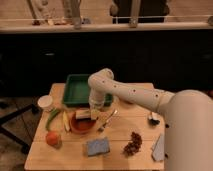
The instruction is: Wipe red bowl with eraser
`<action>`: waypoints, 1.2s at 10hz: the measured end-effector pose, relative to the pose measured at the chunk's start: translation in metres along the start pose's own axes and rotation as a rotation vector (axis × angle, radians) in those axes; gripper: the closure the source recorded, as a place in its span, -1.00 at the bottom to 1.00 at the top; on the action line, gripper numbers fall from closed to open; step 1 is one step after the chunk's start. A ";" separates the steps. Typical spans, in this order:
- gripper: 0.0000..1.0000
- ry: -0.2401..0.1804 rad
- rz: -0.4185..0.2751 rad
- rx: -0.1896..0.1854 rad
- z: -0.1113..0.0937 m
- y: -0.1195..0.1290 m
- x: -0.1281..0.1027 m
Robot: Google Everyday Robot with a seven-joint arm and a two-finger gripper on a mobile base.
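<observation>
The red bowl (pixel 80 125) sits on the wooden table (pixel 125 125), left of centre, in front of the green tray. The eraser (pixel 84 114), a pale cream block, lies over the bowl's far rim, at the tip of my arm. My gripper (pixel 92 112) comes down from the white arm that reaches in from the right. It is shut on the eraser, right above the bowl. The bowl's far right part is hidden by the gripper.
A green tray (pixel 80 90) stands behind the bowl. A white cup (pixel 46 103), a green vegetable (pixel 52 119), a banana (pixel 66 121) and an orange fruit (pixel 52 138) lie to the left. A blue sponge (pixel 97 146), a utensil (pixel 107 120), a dark cluster (pixel 132 143) and a grey cloth (pixel 159 147) lie in front and to the right.
</observation>
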State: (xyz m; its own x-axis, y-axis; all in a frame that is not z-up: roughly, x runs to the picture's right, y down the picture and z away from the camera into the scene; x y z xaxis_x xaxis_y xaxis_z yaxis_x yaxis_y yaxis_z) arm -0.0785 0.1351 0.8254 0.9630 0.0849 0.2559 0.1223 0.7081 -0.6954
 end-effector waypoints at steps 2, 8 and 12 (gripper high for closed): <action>1.00 -0.014 -0.028 -0.002 0.001 -0.003 -0.015; 1.00 -0.065 -0.035 -0.050 0.001 0.035 -0.024; 1.00 -0.062 0.035 -0.053 -0.004 0.039 0.005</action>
State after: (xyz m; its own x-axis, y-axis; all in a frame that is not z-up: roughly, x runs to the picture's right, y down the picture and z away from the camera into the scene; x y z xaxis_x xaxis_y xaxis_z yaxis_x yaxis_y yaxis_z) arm -0.0680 0.1604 0.7971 0.9504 0.1530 0.2707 0.1032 0.6660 -0.7388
